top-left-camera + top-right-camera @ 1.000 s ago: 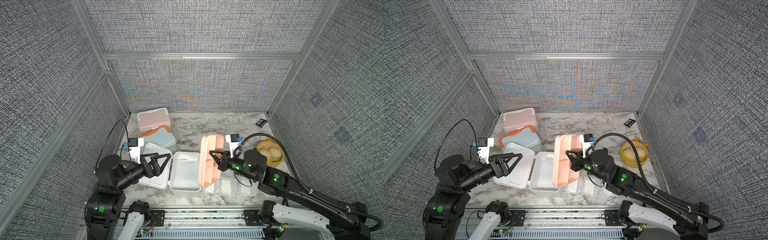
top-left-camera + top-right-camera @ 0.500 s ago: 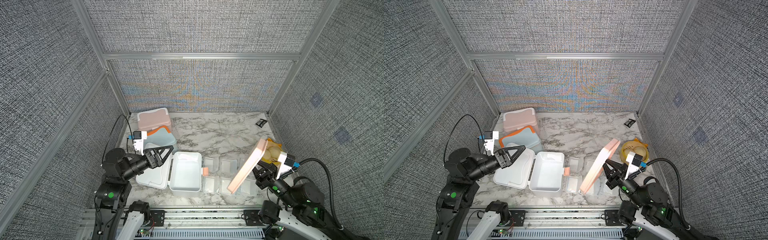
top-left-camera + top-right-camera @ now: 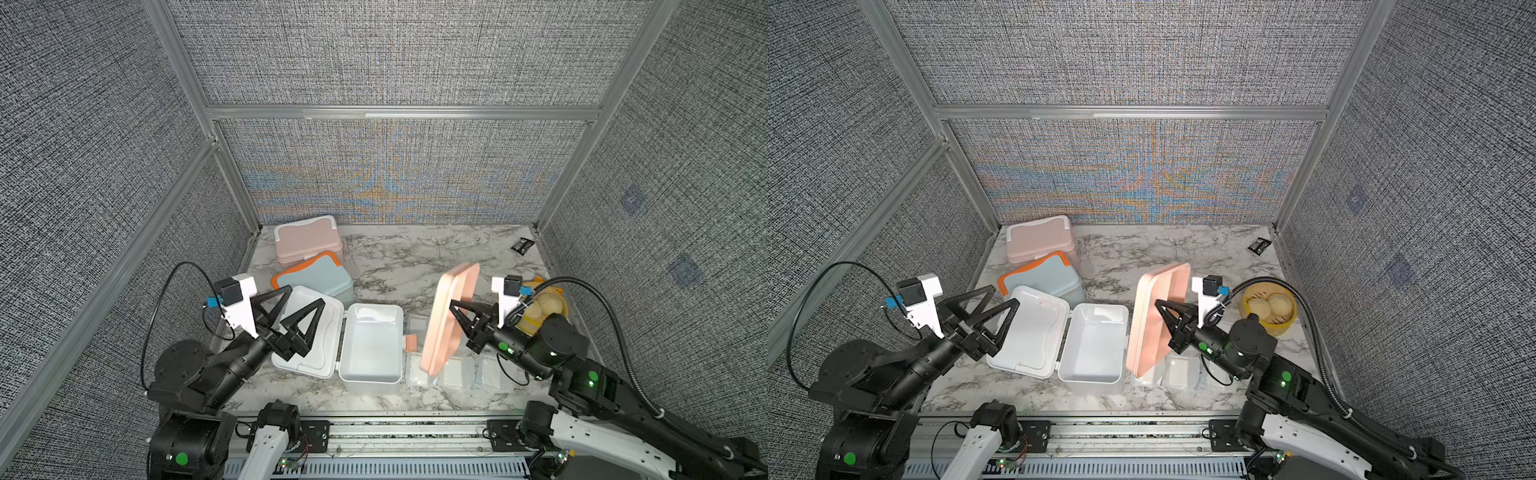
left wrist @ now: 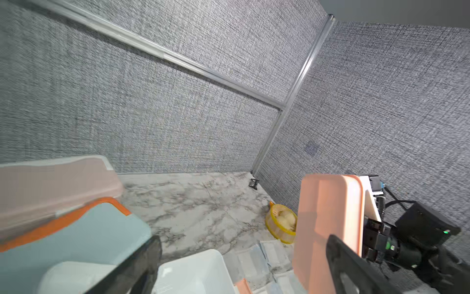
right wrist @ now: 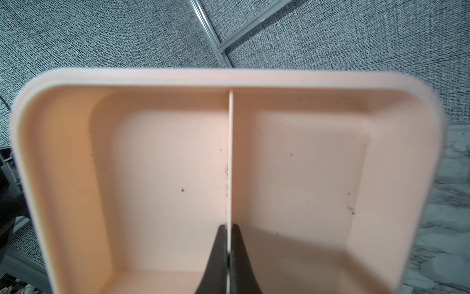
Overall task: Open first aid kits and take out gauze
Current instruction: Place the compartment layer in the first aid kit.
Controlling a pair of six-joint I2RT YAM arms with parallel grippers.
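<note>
The right gripper [image 5: 230, 236] is pinched tight on the middle divider of the peach tray [image 3: 451, 318], held on edge at centre frame over gauze packets [image 3: 453, 372] lying on the table. The white kit [image 3: 370, 347], lower centre, lies open; the left gripper [image 3: 301, 305] hovers wide open, empty, above its lid. Next, I judge, the tray needs setting aside, clear of the packets.

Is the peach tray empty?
Empty. The right wrist view shows both compartments of the tray bare, with the right gripper pinching its divider.
</note>
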